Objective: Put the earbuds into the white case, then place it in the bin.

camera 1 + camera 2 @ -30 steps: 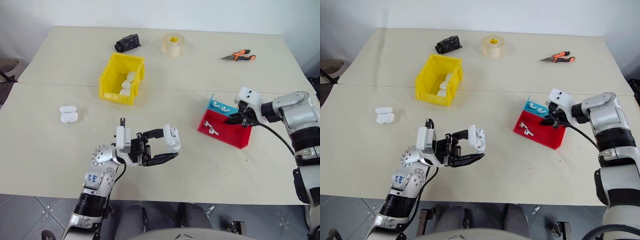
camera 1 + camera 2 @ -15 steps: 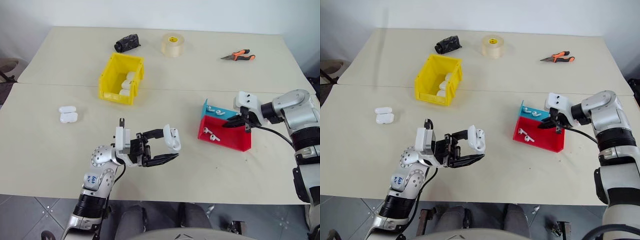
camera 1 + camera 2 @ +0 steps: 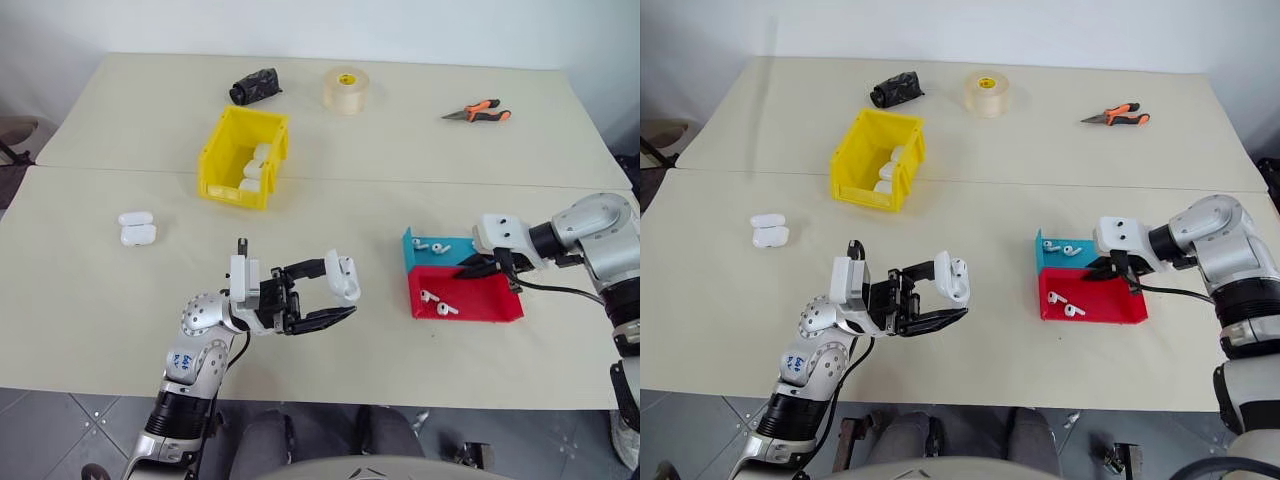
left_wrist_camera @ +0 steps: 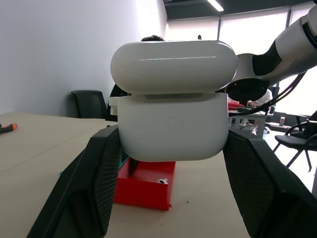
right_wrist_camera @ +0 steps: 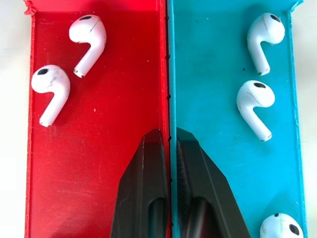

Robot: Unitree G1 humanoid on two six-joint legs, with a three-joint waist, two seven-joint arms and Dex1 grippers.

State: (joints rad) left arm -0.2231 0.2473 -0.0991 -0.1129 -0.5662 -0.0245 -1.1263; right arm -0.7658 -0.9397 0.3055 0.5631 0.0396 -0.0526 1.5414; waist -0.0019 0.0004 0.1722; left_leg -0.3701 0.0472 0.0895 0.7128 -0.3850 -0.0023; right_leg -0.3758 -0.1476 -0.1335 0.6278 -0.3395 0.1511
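Dragged nearer since earlier: red tray [image 3: 480, 308] and teal tray [image 3: 450, 250], wall clamped by right end effector [image 3: 487, 268]. Left end effector [image 3: 335, 297] clamping white case [image 3: 343, 277].

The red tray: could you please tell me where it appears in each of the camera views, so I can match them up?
Left eye view: red tray lower right, beside the teal tray.
Right eye view: lower right, nearer centre.
Left wrist view: low centre, beneath the held white case.
Right wrist view: the left half.
Shared landmark: the right end effector, shut on the wall that divides the red tray from the teal.
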